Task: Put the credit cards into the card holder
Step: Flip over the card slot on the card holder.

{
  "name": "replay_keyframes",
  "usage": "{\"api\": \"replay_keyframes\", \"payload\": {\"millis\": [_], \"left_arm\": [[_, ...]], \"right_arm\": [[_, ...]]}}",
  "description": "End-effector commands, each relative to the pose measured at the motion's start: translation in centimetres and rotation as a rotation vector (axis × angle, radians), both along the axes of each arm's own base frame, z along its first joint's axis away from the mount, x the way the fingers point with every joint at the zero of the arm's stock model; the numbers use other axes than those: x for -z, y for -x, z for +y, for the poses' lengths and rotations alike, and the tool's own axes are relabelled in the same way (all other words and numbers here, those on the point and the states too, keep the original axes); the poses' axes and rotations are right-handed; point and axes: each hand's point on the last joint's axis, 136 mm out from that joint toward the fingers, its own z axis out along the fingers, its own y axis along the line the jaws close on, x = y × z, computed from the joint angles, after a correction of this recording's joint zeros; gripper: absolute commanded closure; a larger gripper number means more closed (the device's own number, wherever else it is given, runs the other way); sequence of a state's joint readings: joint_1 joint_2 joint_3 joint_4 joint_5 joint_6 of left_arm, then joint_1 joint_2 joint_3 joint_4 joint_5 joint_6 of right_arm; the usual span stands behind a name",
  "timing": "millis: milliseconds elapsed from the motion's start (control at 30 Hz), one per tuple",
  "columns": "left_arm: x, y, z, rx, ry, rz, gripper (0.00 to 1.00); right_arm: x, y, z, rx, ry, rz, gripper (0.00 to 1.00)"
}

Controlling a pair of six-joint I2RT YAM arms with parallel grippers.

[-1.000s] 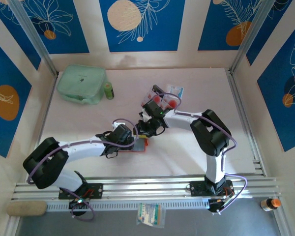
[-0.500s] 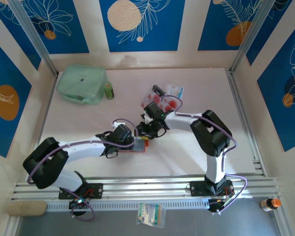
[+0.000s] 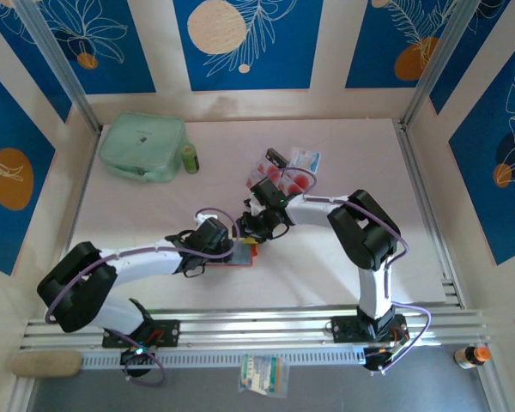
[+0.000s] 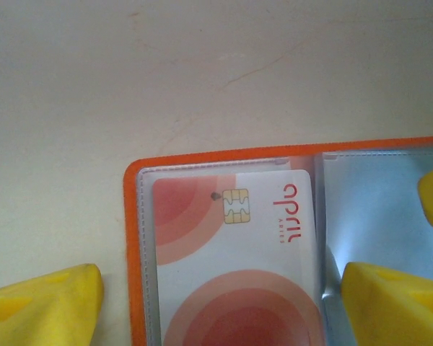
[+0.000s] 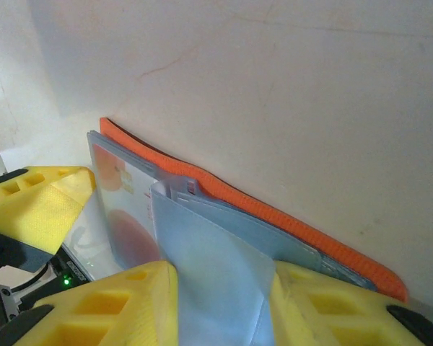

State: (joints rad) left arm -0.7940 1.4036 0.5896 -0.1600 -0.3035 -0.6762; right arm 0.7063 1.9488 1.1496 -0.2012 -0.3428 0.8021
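Note:
The orange card holder lies open on the table near the front. One credit card, pale with red rings and a chip, sits inside its left clear sleeve. My left gripper is open just above that page, one yellow finger beyond the orange edge and the other by the spine. My right gripper is part open around a pale blue clear sleeve, lifted off the holder. From above, both grippers meet over the holder. More credit cards lie behind them.
At the back left are a mint-green zip pouch and a small green bottle. A small printed packet and a dark item lie by the loose cards. Metal rails run along the near edge.
The right arm has shifted slightly to the left over the holder. The left arm and the holder stay where they were.

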Motion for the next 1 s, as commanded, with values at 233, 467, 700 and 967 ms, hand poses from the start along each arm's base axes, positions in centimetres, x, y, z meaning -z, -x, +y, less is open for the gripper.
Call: {"api": "replay_keyframes", "payload": {"millis": [233, 467, 700, 967], "left_arm": [[-2.7, -0.1, 1.3, -0.038, 0.000, -0.060, 0.10], [-5.9, -0.3, 2.3, -0.064, 0.025, -0.143, 0.09], [-7.8, 0.0, 3.2, -0.081, 0.049, -0.191, 0.09], [-8.0, 0.3, 3.8, -0.090, 0.049, -0.200, 0.09]], "right_arm": [[-3.7, 0.3, 1.7, -0.032, -0.089, -0.011, 0.60], [-4.6, 0.6, 3.5, -0.057, -0.108, -0.015, 0.57], [-4.4, 0.6, 5.1, -0.063, -0.112, -0.005, 0.54], [-3.4, 0.4, 6.6, -0.063, -0.114, 0.017, 0.47]]}}
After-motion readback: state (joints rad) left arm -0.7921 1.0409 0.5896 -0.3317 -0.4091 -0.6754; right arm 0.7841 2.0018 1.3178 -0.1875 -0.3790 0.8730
